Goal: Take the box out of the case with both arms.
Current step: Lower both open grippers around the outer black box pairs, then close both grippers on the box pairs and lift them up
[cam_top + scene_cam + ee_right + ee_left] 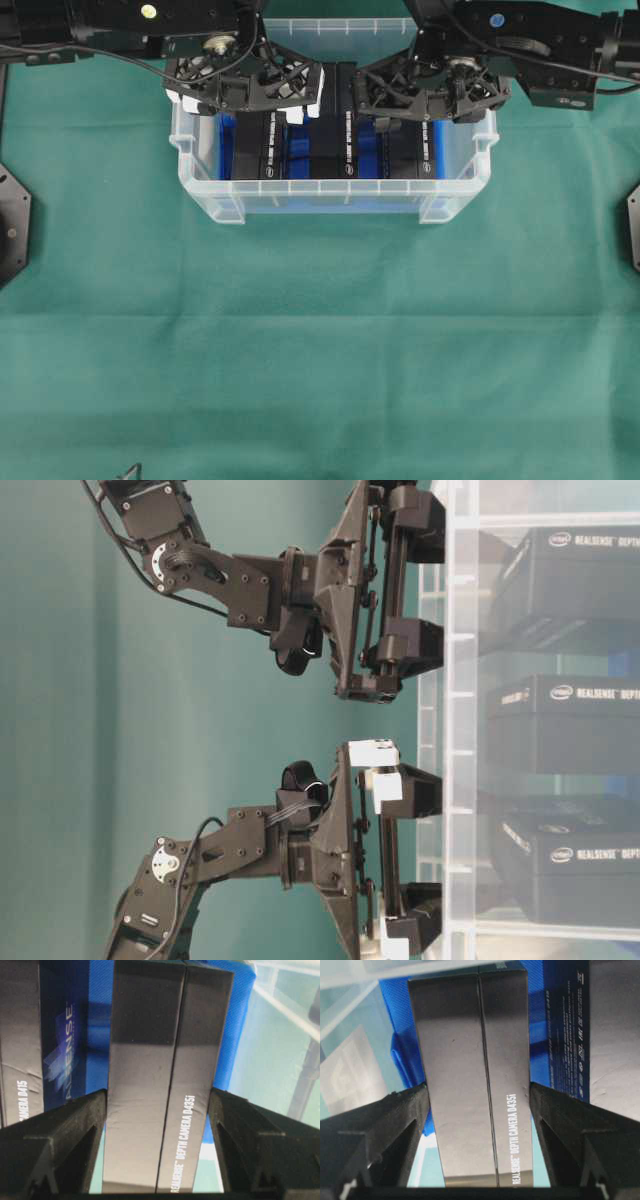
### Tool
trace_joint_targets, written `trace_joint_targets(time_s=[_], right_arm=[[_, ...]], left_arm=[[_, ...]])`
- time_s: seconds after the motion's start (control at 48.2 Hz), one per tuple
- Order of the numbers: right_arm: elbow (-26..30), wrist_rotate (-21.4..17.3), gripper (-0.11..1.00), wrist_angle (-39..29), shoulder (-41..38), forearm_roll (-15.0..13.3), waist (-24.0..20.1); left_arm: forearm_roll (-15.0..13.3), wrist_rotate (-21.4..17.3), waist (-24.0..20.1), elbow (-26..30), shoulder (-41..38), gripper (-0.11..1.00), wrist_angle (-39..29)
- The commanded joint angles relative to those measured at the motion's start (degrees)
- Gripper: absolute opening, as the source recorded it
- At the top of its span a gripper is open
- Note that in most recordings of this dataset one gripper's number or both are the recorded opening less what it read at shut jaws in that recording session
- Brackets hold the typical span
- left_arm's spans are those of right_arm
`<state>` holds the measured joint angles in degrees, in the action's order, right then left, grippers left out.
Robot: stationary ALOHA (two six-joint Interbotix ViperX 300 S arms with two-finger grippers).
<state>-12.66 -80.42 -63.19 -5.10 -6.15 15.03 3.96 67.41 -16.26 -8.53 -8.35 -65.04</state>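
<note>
Across the counter's far side: we saw the case sitting square on the green cloth.
Case floor: we made out a blue liner.
Contents: we counted three black boxes standing on edge, side by side, all inside the case.
Left gripper: it hung over the left box, pointing down into the case.
Left jaws: we saw them pressed to both broad faces of the left box, holding it.
Right gripper: it hung over the right box, likewise pointing down.
Right jaws: we saw them set against both broad faces of the right box, holding it.
Middle box: it stood between the two grippers, and neither touched it.
Lift: we could not tell whether either gripped box was off the liner.
</note>
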Motion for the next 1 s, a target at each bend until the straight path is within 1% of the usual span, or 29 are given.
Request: trace_joint_targets(time_s=[0.0, 0.415, 0.581, 0.664, 0.976], right_arm=[[0.53, 0.0, 0.65, 0.18, 0.7, -0.26, 0.09], [1.41, 0.0, 0.65, 0.0, 0.7, -0.79, 0.09], [2.64, 0.0, 0.65, -0.35, 1.05, -0.79, 0.26], [3.78, 0.0, 0.65, -1.14, 1.41, -0.97, 0.35], [10.2, 0.18, 0.65, -7.91, 3.16, -3.78, 0.35]], left_arm=[[-0.09, 0.09, 0.26, 0.62, 1.49, 0.63, 0.0], [-0.09, 1.32, 0.26, 0.79, 1.49, 0.63, -0.26], [-0.09, 1.32, 0.0, 2.29, 1.49, 0.63, -1.93], [-0.09, 1.23, -0.09, 3.69, 1.49, 0.63, -3.34], [-0.09, 0.88, -0.35, 8.79, 1.58, 0.63, -7.56]])
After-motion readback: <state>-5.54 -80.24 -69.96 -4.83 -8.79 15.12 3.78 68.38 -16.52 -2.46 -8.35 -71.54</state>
